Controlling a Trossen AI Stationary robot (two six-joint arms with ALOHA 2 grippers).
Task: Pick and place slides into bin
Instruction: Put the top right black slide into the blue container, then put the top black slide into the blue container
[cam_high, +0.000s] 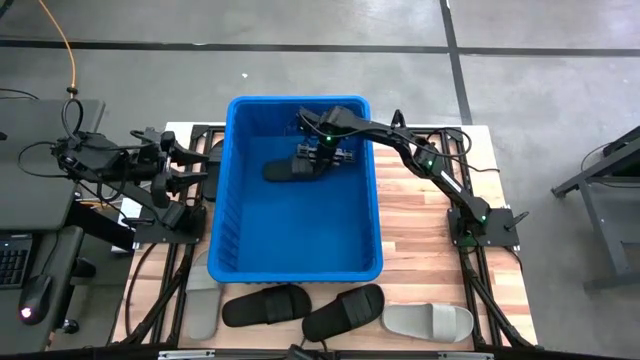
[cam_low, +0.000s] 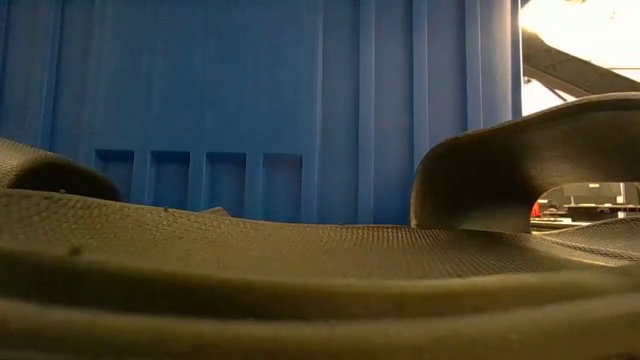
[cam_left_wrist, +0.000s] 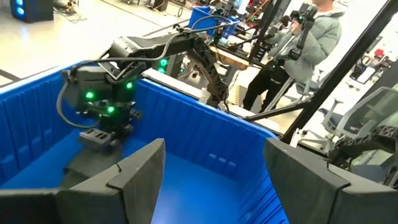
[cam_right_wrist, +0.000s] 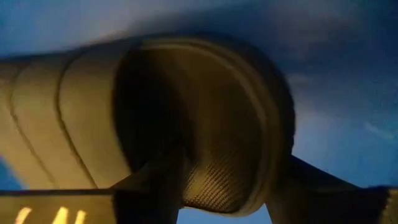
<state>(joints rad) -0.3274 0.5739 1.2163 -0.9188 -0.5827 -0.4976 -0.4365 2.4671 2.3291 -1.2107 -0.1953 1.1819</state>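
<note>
A black slide (cam_high: 290, 169) lies inside the blue bin (cam_high: 232, 262), in its far half, with the right tool (cam_high: 322, 157) down at the slide's right end. In the right wrist view the two dark fingers (cam_right_wrist: 152, 186) stand on either side of the rim at the sole's open end; the sole runs off to one side and the blue bin floor shows around it. The left wrist view shows the same tool from across the bin, its green lights lit, sitting on the dark slide (cam_left_wrist: 84, 165) against the far wall.

The left tool (cam_high: 205, 165) hangs just outside the bin's left wall, near its far corner, with its fingers (cam_left_wrist: 134, 180) spread wide apart and nothing between them.

On the wooden worktop (cam_high: 420, 260) in front of the bin's near wall lie four more slides in a row: a light grey one (cam_high: 203, 300) at the left, partly hidden by the bin's corner, two black ones (cam_high: 265, 304) (cam_high: 345, 312) in the middle, and a light grey one (cam_high: 428, 321) at the right.

The low view is almost filled by a black slide (cam_low: 300, 270) right at the camera, its strap arching at the right, with the bin's ribbed wall behind it.

Beyond the bin a person (cam_left_wrist: 305, 50) in a grey top stands among equipment, cut off at the head
</note>
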